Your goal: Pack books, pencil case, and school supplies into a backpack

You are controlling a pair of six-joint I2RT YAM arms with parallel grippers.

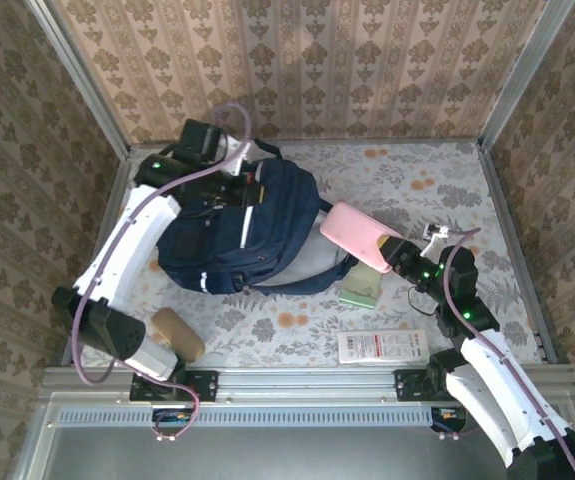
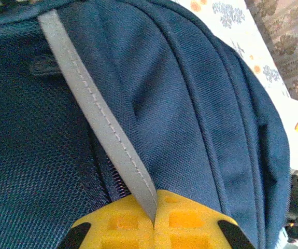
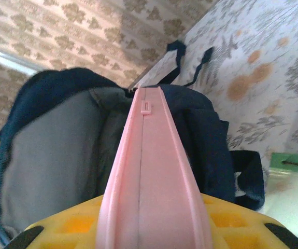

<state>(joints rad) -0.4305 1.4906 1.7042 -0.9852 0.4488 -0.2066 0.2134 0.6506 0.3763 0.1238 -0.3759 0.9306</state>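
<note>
The navy backpack (image 1: pixel 229 235) lies at the table's centre-left, its mouth toward the right and its grey lining (image 3: pixel 50 166) showing. My left gripper (image 2: pixel 155 220) sits at the backpack's far top edge, shut on a thin grey strip (image 2: pixel 99 111) of the backpack (image 2: pixel 200 104). My right gripper (image 1: pixel 395 256) is shut on a pink pencil case (image 1: pixel 357 235), held edge-up just right of the backpack's mouth. In the right wrist view the pencil case (image 3: pixel 151 171) points at the opening. A pale green packet (image 1: pixel 359 291) and a long white packet with red print (image 1: pixel 382 347) lie on the table.
A tan rounded object (image 1: pixel 177 335) lies by the left arm's base. Patterned walls close in the table on three sides, and a metal rail (image 1: pixel 297 382) runs along the near edge. The green packet (image 3: pixel 294 161) lies right of the backpack's straps.
</note>
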